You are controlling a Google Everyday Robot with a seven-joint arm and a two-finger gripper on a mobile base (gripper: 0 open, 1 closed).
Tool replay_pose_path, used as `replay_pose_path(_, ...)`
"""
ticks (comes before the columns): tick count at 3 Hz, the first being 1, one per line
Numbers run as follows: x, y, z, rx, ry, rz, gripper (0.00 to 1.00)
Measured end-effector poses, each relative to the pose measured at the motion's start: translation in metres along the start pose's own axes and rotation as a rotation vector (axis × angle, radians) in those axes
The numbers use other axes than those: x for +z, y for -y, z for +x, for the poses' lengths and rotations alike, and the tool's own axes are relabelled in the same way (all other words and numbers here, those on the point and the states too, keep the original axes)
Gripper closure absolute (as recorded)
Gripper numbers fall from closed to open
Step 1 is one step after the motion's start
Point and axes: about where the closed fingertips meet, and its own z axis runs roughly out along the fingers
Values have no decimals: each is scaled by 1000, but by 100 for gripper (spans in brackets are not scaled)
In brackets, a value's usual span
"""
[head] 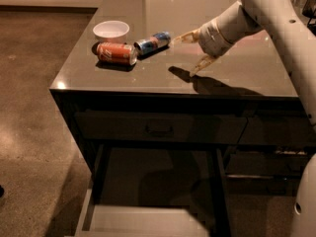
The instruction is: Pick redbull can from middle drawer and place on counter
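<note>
The redbull can (152, 42) lies on its side on the counter (232, 68), its left end against the orange soda can (116, 53). My gripper (190, 52) hovers over the counter just right of the redbull can, open and empty, one finger pointing at the can and the other lower down. The middle drawer (143, 220) stands pulled out below, and its light grey floor shows nothing on it.
A white bowl (111, 31) sits behind the orange can near the counter's left edge. A shut dark-fronted drawer with a black handle (159, 129) is under the counter top. Brown floor lies to the left.
</note>
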Motion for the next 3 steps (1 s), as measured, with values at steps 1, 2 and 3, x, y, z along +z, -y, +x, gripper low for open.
replay_pose_path(1, -30, 13, 1, -7, -4, 42, 15)
replay_pose_path(2, -65, 28, 3, -11, -12, 88, 2)
replay_pose_path(3, -69, 30, 5, -10, -16, 98, 0)
